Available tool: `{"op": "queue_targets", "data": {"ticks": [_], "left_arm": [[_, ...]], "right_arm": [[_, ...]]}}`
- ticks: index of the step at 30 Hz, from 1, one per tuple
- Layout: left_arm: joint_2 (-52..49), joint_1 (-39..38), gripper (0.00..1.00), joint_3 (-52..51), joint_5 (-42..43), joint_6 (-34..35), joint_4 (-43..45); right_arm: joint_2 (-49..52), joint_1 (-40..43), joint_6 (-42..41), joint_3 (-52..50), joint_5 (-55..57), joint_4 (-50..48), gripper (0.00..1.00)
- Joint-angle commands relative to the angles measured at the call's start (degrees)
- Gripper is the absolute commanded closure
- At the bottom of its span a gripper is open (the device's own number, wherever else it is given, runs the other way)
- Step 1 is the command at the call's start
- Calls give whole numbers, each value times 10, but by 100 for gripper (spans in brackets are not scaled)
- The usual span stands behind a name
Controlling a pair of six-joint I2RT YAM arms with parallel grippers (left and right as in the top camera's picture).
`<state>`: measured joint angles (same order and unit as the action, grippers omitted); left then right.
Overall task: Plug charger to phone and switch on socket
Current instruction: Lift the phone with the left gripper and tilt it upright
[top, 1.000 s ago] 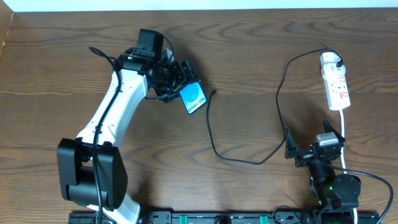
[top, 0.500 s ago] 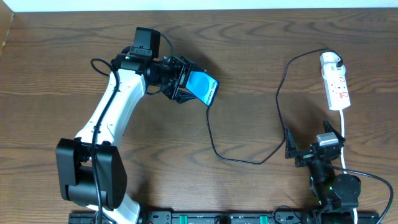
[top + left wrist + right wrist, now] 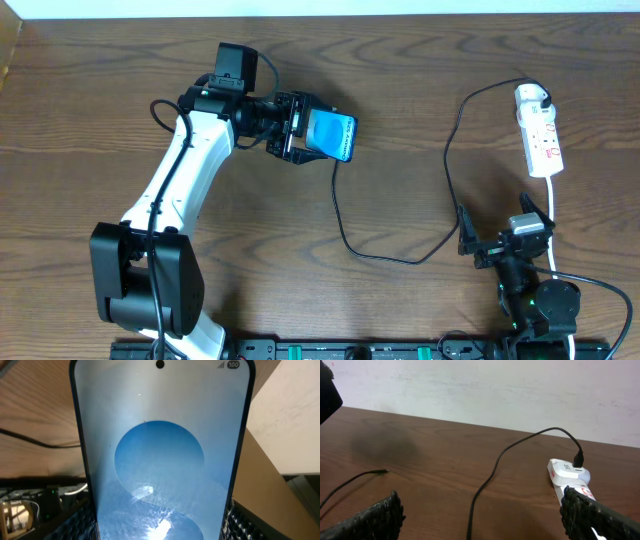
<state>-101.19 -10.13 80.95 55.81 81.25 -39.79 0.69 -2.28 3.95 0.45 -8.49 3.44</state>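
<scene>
Phone (image 3: 333, 136) is clenched in the left gripper (image 3: 303, 130), upper centre of the overhead frame. The charger (image 3: 400, 261) trails from beneath it to the socket (image 3: 541, 138) at upper right.

Left wrist: the blue screen fills the frame between the fingers (image 3: 75, 521).

Right wrist: the right gripper (image 3: 480, 510) is spread wide, empty; the socket is lower right, the cable's tip loose at left.
</scene>
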Motion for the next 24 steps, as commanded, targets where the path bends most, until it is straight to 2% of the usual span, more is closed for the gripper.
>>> {"op": "queue_targets", "data": {"ticks": [1,6,24], "left_arm": [[17,3,38,17,40,12,3],[17,3,39,17,52,38,3],[17,3,39,17,46,37,3]], "right_arm": [[-2,-1,-7,-1,0,2,1],[-2,-1,-7,-1,0,2,1],[-2,-1,-7,-1,0,2,1]]}}
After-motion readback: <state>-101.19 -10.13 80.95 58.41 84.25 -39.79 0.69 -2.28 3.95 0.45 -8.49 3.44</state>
